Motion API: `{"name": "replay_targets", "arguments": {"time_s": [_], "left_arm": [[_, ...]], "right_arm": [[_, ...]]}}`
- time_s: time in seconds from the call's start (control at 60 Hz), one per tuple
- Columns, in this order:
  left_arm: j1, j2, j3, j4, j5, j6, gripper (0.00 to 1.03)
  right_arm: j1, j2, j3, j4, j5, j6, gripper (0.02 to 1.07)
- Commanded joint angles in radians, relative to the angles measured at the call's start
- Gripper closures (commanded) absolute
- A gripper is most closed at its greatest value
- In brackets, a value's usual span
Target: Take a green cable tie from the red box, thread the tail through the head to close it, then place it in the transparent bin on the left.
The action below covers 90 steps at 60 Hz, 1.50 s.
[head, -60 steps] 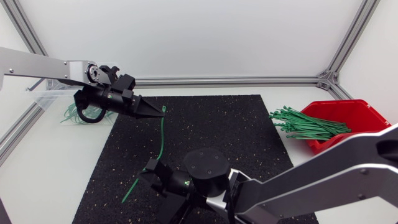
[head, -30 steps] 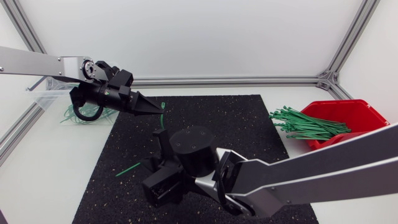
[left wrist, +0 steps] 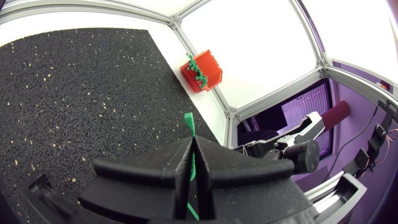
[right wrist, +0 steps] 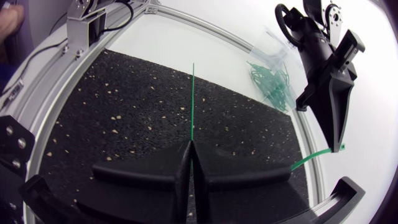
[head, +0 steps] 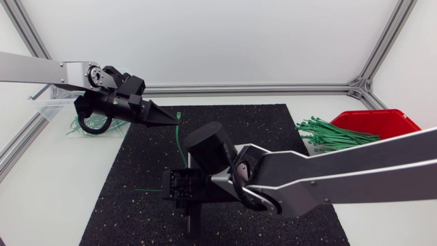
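One green cable tie (head: 177, 140) is held by both grippers over the black mat (head: 259, 130). My left gripper (head: 175, 121) is shut on its upper end, which sticks out past the fingertips (left wrist: 188, 119). From there the strap curves down behind my right arm. My right gripper (head: 166, 190) is shut on the tail, which pokes out level toward the left (head: 147, 190). In the right wrist view the tail (right wrist: 193, 102) runs straight ahead from the closed fingers (right wrist: 190, 149). The red box (head: 382, 126) with several green ties (head: 338, 137) sits at the right. The transparent bin (head: 51, 104) is at the left.
Several closed green ties (head: 89, 126) lie in the transparent bin, behind my left gripper. Aluminium frame rails (head: 252, 88) border the table at the back and sides. My right arm's bulky links (head: 287, 181) cover the middle front of the mat.
My right arm has turned its wrist. The tail went from slanting down-left to lying level. The left gripper shifted slightly and kept its hold.
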Motion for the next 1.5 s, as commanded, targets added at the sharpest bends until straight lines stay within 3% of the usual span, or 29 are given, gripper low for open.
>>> {"name": "replay_targets", "arguments": {"time_s": [0.0,0.2,0.55,0.667,1.017,1.183,1.483], "left_arm": [[-0.009,-0.030,-0.042,0.011,0.017,0.029,1.00],[-0.018,-0.079,-0.098,0.060,0.027,0.029,1.00],[-0.033,-0.180,-0.150,0.114,0.029,0.021,1.00],[-0.032,-0.191,-0.156,0.120,0.027,0.021,1.00],[-0.032,-0.220,-0.174,0.154,0.021,0.021,1.00],[-0.027,-0.236,-0.185,0.172,0.021,0.021,1.00],[-0.039,-0.259,-0.217,0.235,0.021,0.018,1.00]], "right_arm": [[-0.020,-0.034,0.046,-0.066,-0.043,0.113,1.01],[-0.121,-0.006,0.219,-0.381,-0.282,0.244,1.01],[-0.238,0.094,0.454,-0.747,-0.591,0.360,1.01],[-0.259,0.117,0.501,-0.824,-0.644,0.394,1.01],[-0.321,0.111,0.567,-0.896,-0.652,0.494,1.01],[-0.331,0.091,0.530,-0.815,-0.651,0.596,1.01],[-0.356,0.095,0.541,-0.827,-0.701,0.690,1.02]]}}
